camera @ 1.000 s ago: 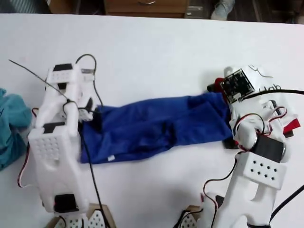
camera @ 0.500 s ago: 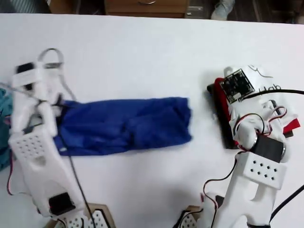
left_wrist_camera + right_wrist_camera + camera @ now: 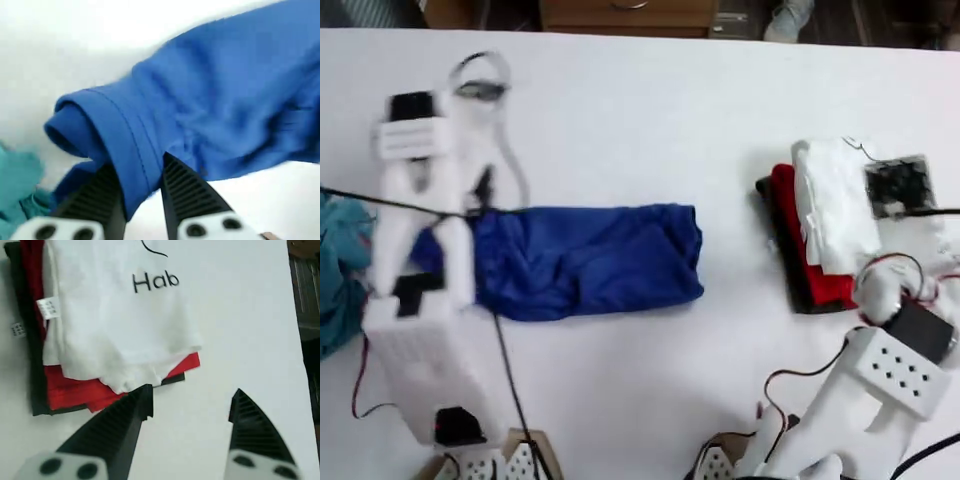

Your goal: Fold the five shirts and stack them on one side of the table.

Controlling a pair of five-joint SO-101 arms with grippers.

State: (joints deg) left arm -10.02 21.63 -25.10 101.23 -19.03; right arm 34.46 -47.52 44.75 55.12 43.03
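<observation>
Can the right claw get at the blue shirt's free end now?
Probably yes: the right claw is open, empty, and bare table separates the stack beside it from the blue shirt.

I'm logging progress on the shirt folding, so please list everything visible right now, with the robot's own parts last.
blue fabric shirt: one, blue, folded into a long band, left of the table's middle
crumpled teal shirt: one, teal, at the table's left edge
folded white shirt: one, white, top of the stack on the right
folded red shirt: one, red, under the white one
folded black shirt: one, black, bottom of the stack
flat white table: one, white, under everything
wooden cabinet: one, brown, beyond the far edge
left gripper: one, black fingers, clamped on the blue shirt's hem
right gripper: one, black fingers, open above bare table beside the stack
</observation>
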